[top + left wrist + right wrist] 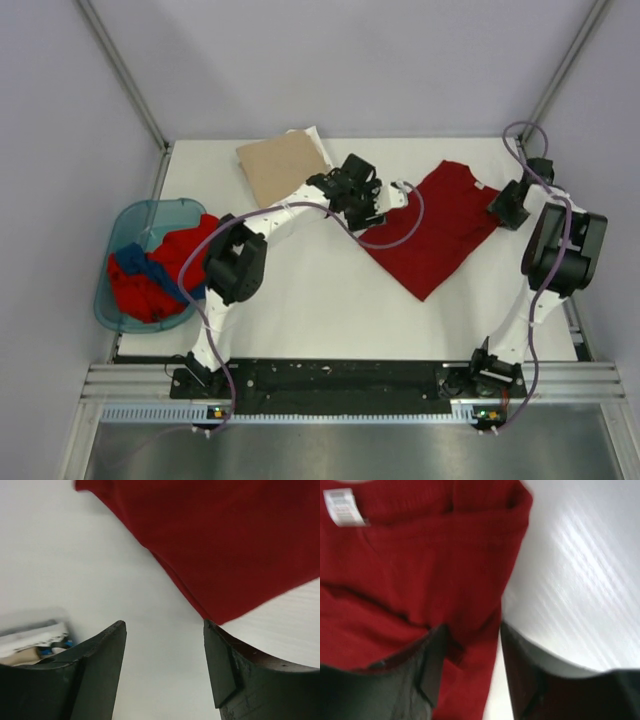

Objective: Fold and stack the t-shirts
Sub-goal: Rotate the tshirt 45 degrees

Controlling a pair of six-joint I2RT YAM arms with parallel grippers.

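A dark red t-shirt [435, 225] lies spread flat on the white table at centre right. It also shows in the left wrist view [235, 545] and the right wrist view [410, 565], where its white neck label [342, 507] shows. My left gripper [365, 208] is open at the shirt's left edge. In its wrist view [164, 626] bare table lies between the fingers and a shirt corner ends at the right fingertip. My right gripper [506, 205] is at the shirt's right edge. In its blurred wrist view [472, 628] the jaws stand apart, with the shirt's edge between them.
A folded tan t-shirt [282, 165] lies on a white one at the back of the table. A translucent teal tub [125, 225] at the left edge holds crumpled red [140, 293] and blue [128, 258] shirts. Frame rails run along the table's sides.
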